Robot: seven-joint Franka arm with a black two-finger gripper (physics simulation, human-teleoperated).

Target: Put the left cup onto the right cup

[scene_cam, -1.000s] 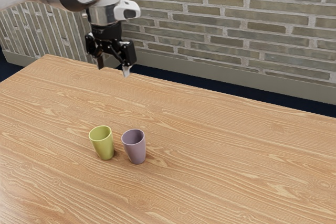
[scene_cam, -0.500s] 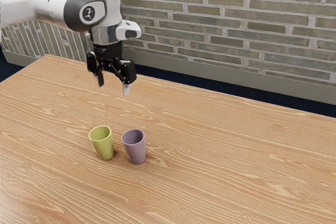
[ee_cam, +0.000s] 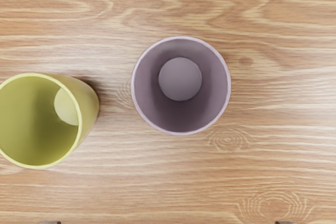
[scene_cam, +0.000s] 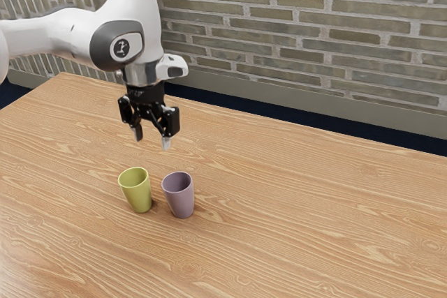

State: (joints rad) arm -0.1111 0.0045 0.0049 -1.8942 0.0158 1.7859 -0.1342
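Observation:
Two cups stand upright side by side on the wooden table (scene_cam: 314, 214). The olive-green cup (scene_cam: 136, 189) is toward the exterior view's left, the mauve cup (scene_cam: 178, 194) just to its right, a small gap between them. My gripper (scene_cam: 151, 139) hangs open in the air above and slightly behind the cups, nothing between its fingers. From the wrist view I look straight down into the mauve cup (ee_cam: 180, 85), with the green cup (ee_cam: 42, 120) beside it.
A grey brick wall (scene_cam: 314, 26) runs behind the table's far edge. Bare wood stretches out around the cups toward the exterior view's right and front.
My hand has come down and moved toward the cups, staying open. The cups have not moved.

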